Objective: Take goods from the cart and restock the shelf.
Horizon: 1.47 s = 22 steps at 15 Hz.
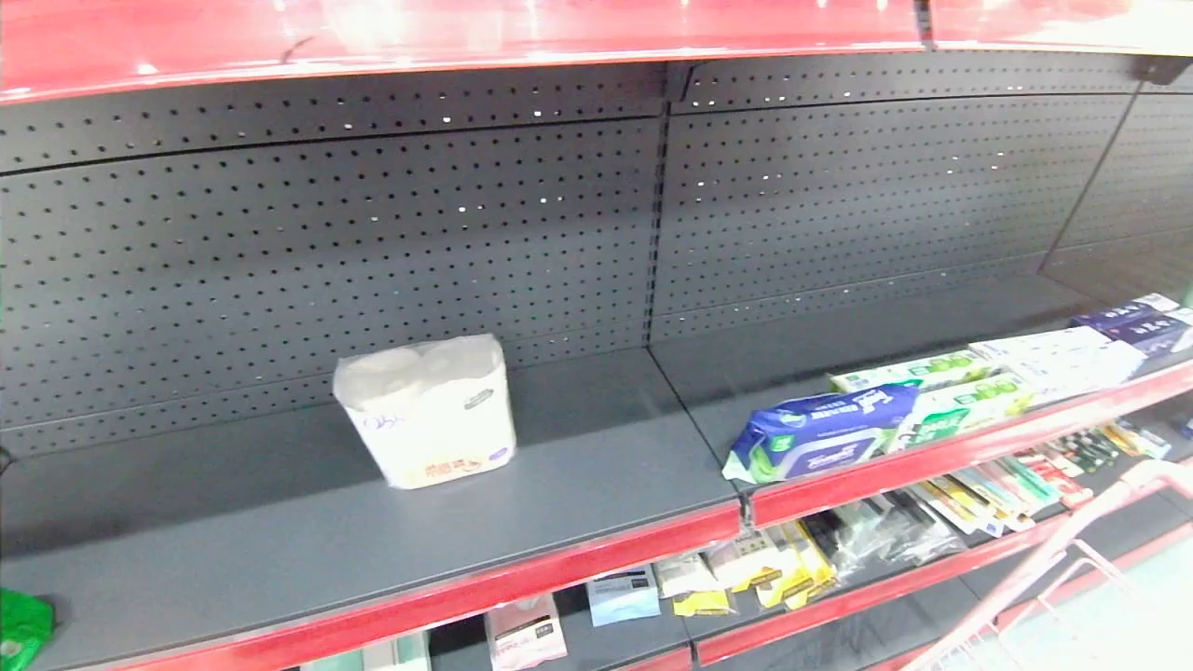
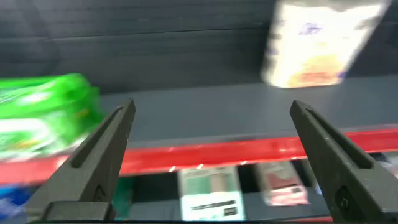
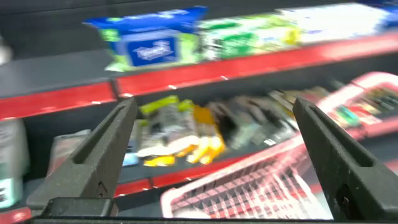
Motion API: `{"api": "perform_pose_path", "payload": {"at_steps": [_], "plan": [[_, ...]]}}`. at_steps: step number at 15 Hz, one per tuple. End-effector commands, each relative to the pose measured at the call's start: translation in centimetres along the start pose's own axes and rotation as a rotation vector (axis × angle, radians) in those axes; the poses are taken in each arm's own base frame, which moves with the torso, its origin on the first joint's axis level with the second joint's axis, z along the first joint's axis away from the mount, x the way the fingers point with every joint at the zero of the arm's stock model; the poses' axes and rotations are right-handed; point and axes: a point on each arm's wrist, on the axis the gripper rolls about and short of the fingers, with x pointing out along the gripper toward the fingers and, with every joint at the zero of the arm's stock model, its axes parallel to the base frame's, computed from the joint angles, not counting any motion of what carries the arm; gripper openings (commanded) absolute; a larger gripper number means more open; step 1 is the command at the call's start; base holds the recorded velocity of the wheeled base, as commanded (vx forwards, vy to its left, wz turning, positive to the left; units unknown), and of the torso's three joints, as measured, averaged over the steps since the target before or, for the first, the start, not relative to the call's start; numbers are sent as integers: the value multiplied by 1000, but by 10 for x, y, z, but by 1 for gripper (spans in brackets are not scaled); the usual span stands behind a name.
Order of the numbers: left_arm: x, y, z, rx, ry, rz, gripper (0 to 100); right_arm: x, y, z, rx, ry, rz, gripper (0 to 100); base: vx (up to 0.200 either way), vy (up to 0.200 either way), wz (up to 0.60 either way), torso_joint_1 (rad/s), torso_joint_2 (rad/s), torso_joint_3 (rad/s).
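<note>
Left claw (image 2: 211,104) hung spread and empty before the shelf (image 1: 578,485), where the white roll pack (image 1: 427,410) stood upright mid-shelf. Right claw (image 3: 214,101) gaped too, holding nothing, near the pink cart (image 3: 261,186). A blue wipes pack (image 1: 820,433) lay at the shelf's front edge.

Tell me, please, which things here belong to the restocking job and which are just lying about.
Job: shelf, cart, paper-roll pack, left gripper, right gripper, both open.
Lying about: blue wipes pack, green pack, boxes, lower-shelf packets.
</note>
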Motion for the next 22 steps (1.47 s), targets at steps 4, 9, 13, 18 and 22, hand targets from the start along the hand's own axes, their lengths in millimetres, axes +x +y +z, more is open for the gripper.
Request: {"api": "perform_pose_path", "payload": {"at_steps": [4, 9, 13, 18, 22], "plan": [[0, 0, 0, 0, 1, 1, 100, 0, 0, 0, 0, 1, 0, 100, 0, 0, -600, 2, 1, 0], [0, 0, 0, 0, 1, 1, 100, 0, 0, 0, 0, 1, 0, 100, 0, 0, -600, 3, 0, 5], [0, 0, 0, 0, 1, 1, 100, 0, 0, 0, 0, 1, 0, 100, 0, 0, -600, 6, 4, 7], [0, 0, 0, 0, 1, 1, 100, 1, 0, 1, -8, 15, 11, 100, 0, 0, -120, 0, 0, 0], [0, 0, 0, -2, 1, 3, 100, 36, 2, 129, 196, 58, 123, 100, 0, 0, 0, 0, 0, 0]]}}
